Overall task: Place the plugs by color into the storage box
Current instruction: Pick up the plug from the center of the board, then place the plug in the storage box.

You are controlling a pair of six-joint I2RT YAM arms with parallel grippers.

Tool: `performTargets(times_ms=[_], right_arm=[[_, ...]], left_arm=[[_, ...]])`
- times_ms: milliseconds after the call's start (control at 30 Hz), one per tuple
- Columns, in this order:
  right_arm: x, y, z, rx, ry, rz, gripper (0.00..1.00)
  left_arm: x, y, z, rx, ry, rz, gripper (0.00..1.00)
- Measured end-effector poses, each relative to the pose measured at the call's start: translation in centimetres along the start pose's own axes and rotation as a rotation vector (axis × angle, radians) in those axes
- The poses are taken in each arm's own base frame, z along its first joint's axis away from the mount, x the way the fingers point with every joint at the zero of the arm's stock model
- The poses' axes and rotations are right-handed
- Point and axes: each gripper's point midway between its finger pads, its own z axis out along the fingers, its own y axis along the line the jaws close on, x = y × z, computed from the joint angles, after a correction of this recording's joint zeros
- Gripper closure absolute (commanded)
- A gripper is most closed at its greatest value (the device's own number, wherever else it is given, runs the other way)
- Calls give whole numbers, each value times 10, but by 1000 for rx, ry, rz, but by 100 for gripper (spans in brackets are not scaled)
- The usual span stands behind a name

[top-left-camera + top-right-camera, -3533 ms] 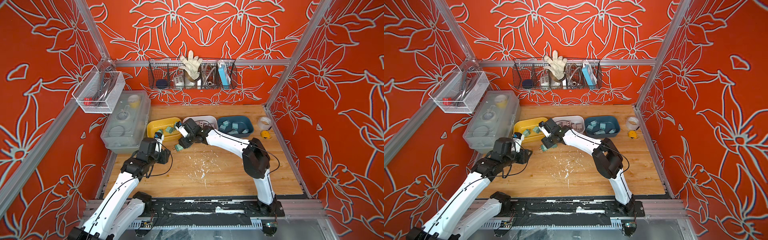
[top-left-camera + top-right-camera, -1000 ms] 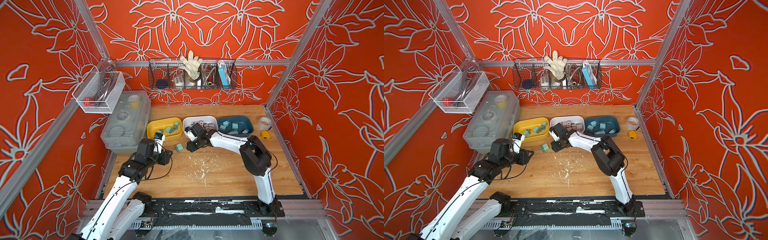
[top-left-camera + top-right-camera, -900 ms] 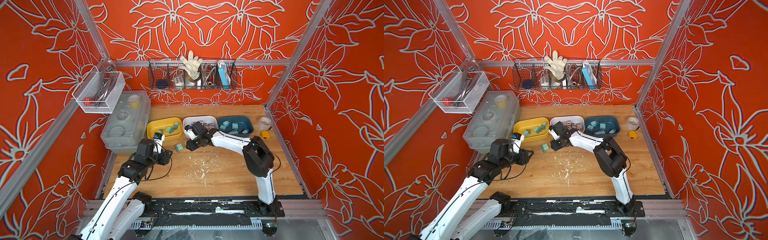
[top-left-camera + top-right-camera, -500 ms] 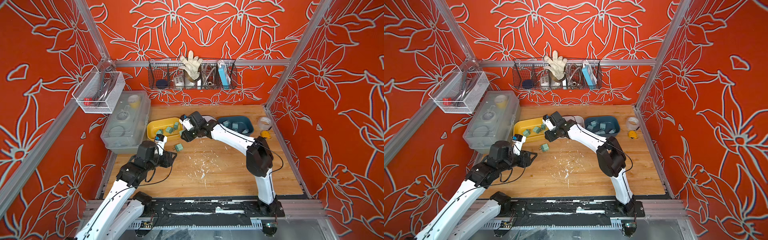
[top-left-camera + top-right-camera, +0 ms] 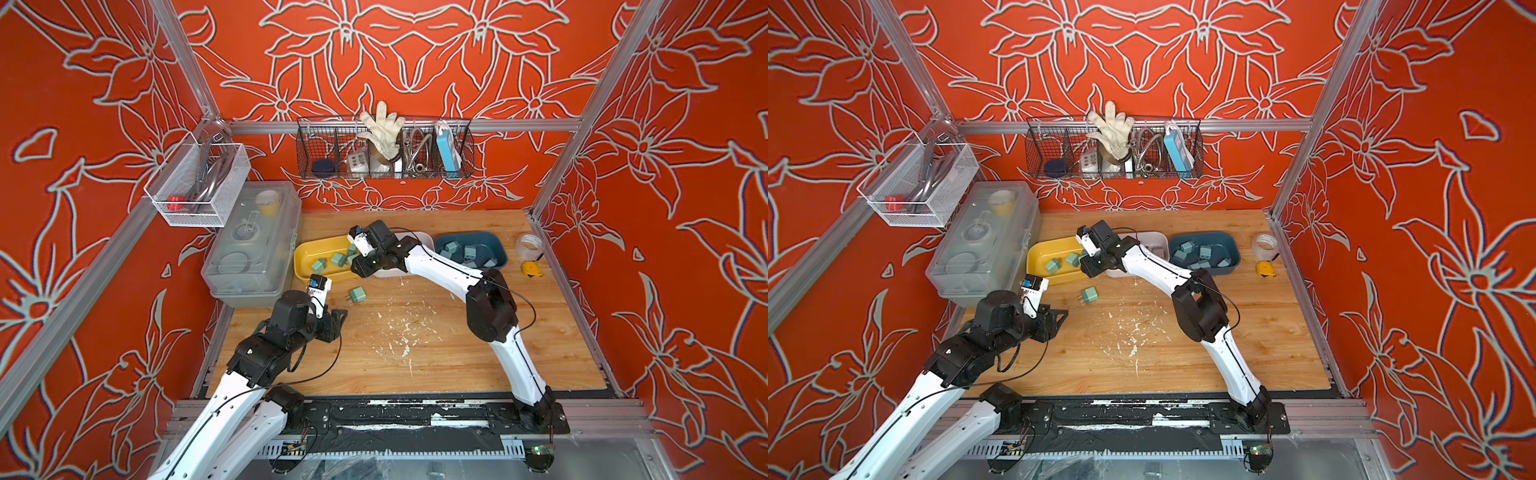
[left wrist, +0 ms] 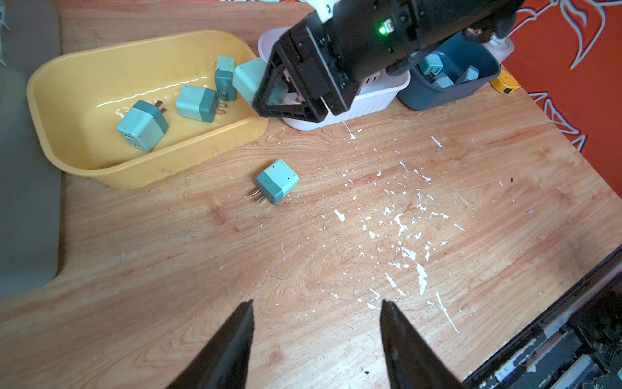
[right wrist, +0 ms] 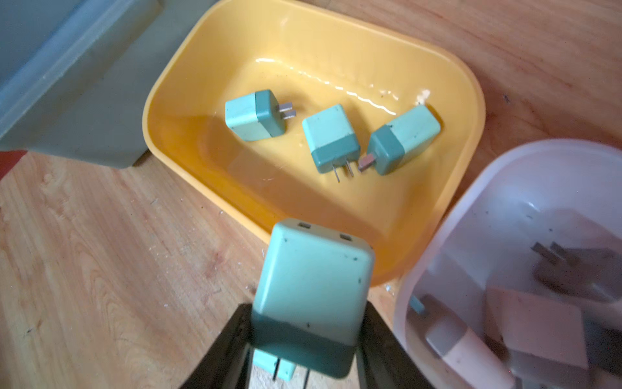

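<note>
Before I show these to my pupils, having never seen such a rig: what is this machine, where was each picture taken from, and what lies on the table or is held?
These are two white robot arms on a wooden table, each ending in a two-fingered gripper. Two pictures look down from overhead, nearly alike; the other two come from cameras on the wrists. At the back stand a yellow tray, a white tray and a blue tray, holding small charger plugs. The right gripper is shut on a mint plug at the yellow tray's edge; three more plugs lie inside. The left gripper is open and empty, facing a loose plug on the table.
</note>
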Motion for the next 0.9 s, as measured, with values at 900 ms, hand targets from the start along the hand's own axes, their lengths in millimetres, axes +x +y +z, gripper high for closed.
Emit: performTargets(times_ms=[900], right_arm=[[-29,-10,51,11,-75,118,39]], left_arm=[[-13,28,-15,-135,-94,-65,38]])
